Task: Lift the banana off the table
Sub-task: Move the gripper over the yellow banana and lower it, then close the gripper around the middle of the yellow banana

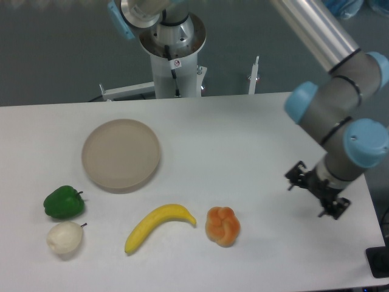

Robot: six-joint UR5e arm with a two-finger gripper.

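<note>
Fixed camera, banana (pixel 159 225): lies flat on the white bench (pixel 243 140) near the front edge, about mid-width, curved with its bow upward in the picture, one tip pointing near-left and the other right toward the orange lobed fruit (pixel 222 225)
Banana, neighbours: the orange fruit sits just beside its right tip but apart from it; a whitish pear-like fruit (pixel 65 237) and a green bell pepper (pixel 63 202) lie well to the left; a round beige plate (pixel 121 154) sits farther back, left of centre
Banana, likely handling: looks smooth and glossy, so probably light and somewhat slippery; whether it is real and soft or a stiff plastic model cannot be told, so a moderate squeeze seems wise
Banana, where to take hold: the thick middle of the curve, pinched across its narrow width, looks best; the tips taper and would slide, and the right tip is crowded by the orange fruit
Tool (pixel 317 193): hangs from the arm's wrist at the right side of the bench, low over the surface, well apart from the banana
Tool, opening: the dark fingers are seen from an awkward angle and small, but they stand apart
Tool, contact: it seems to hold nothing and touch no fruit; whether it touches the bench is unclear
Judged step: the approach to the banana is not yet made
</note>
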